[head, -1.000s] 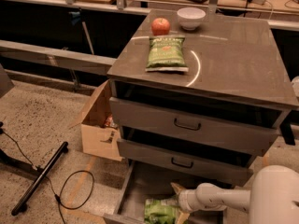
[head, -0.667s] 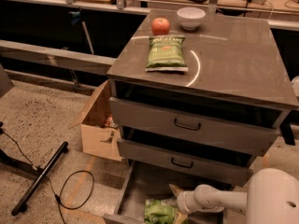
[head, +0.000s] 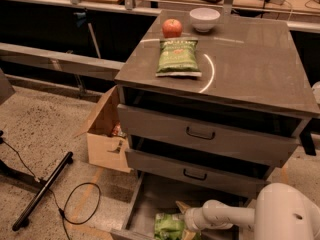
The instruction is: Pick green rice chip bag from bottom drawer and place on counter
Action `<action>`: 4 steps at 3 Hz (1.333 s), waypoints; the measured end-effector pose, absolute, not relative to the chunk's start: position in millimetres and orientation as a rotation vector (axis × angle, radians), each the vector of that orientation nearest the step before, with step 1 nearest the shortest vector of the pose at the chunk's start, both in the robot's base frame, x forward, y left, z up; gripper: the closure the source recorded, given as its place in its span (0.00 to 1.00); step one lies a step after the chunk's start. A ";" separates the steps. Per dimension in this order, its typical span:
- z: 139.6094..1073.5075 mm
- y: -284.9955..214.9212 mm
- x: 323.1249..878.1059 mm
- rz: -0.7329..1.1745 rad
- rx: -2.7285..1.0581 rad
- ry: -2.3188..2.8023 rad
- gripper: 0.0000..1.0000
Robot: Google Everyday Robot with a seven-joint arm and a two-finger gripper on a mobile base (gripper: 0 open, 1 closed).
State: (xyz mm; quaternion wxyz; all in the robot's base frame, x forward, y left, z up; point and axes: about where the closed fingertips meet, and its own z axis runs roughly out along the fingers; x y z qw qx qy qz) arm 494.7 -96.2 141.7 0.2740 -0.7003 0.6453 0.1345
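Observation:
The green rice chip bag (head: 167,226) lies in the open bottom drawer (head: 152,196), near its front edge at the bottom of the camera view. My gripper (head: 187,219) reaches in from the right on the white arm (head: 225,216). It is at the bag's right end and low over the drawer floor. The bag's lower part is cut off by the frame edge. The counter (head: 250,59) is the dark slab on top of the cabinet, with a thin white curved line across it.
On the counter lie a duller olive-green bag (head: 177,58), a red apple (head: 172,28) and a white bowl (head: 204,19). Two shut drawer fronts (head: 200,134) sit above the open drawer. A cardboard box (head: 102,139) stands left of the cabinet. A black bar (head: 42,191) and cable (head: 80,204) lie on the floor.
My gripper has crept a little to the left, closer against the green bag. The bag and everything on the counter have stayed where they were.

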 end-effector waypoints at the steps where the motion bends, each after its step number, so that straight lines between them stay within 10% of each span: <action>1: 133.7 -87.9 491.0 0.386 -1.905 1.716 0.17; 4: 151.3 -85.3 491.8 0.385 -1.925 1.669 0.87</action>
